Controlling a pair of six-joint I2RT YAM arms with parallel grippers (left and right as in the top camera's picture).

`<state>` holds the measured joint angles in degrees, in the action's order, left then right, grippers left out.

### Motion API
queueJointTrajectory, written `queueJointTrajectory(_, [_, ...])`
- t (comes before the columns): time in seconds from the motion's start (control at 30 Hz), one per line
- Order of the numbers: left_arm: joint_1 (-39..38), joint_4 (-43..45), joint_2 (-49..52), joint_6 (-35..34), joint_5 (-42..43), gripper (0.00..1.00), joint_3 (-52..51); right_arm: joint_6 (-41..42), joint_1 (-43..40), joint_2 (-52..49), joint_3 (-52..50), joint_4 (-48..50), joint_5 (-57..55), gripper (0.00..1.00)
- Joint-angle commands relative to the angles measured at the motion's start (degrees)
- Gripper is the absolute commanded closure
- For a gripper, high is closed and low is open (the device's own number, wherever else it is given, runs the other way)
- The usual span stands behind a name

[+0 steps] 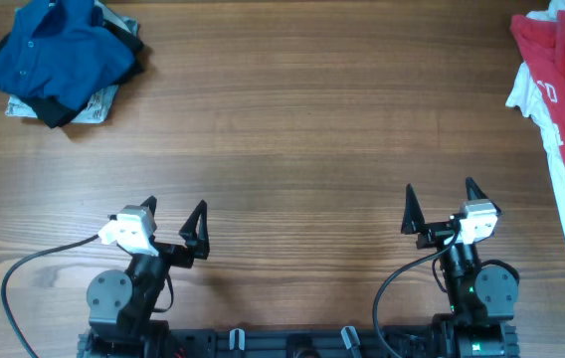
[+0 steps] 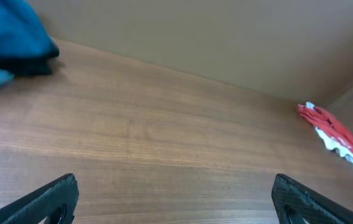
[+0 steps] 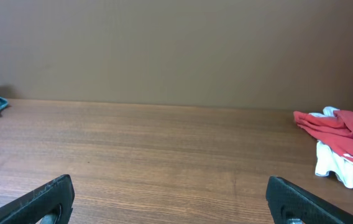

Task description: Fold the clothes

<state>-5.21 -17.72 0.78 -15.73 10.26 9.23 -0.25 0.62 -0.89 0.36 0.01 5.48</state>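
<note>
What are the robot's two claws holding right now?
Nothing. The left gripper and right gripper are both open and empty; the crumpled royal-blue fabric shirt lies apart.

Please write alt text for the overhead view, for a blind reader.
A crumpled blue shirt tops a pile at the table's far left; a red-and-white garment lies at far right. The left hand and right hand are open, empty.

Brown wooden table (image 1: 292,129); plain tan wall (image 3: 176,50) behind.

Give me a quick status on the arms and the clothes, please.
Left gripper and right gripper open, empty. Blue shirt crumpled, far left corner, untouched. Red-and-white garment at right edge, nothing in the way.
</note>
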Motion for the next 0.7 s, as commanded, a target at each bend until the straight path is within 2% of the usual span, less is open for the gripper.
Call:
queueJointTrajectory(0.0, [0.6,4.4,-0.6,6.6,-0.9,0.00,-2.4,0.3,0.1,0.7,-0.1,0.2,-0.8,0.00])
queueJointTrajectory(0.1, [0.7,9.5,-0.6,9.4,-0.5,0.00,-5.2,0.3,0.1,0.7,-0.1,0.2,-0.8,0.00])
queueJointTrajectory(0.37, [5.7,15.1,-0.6,9.6,-0.6,0.00,-8.9,0.3,0.1,0.7,-0.1,0.2,-0.8,0.00])
queueJointTrajectory(0.5, [5.9,23.1,-0.6,15.6,4.3,0.00,-8.9,0.3,0.1,0.7,-0.1,0.2,-0.8,0.00])
queueJointTrajectory(0.57, [7.1,21.7,-0.6,15.5,4.0,0.00,-8.9,0.3,0.1,0.7,-0.1,0.2,-0.8,0.00])
queueJointTrajectory(0.67, [7.3,14.9,-0.6,15.3,-0.9,0.00,-8.9,0.3,0.1,0.7,-0.1,0.2,-0.8,0.00])
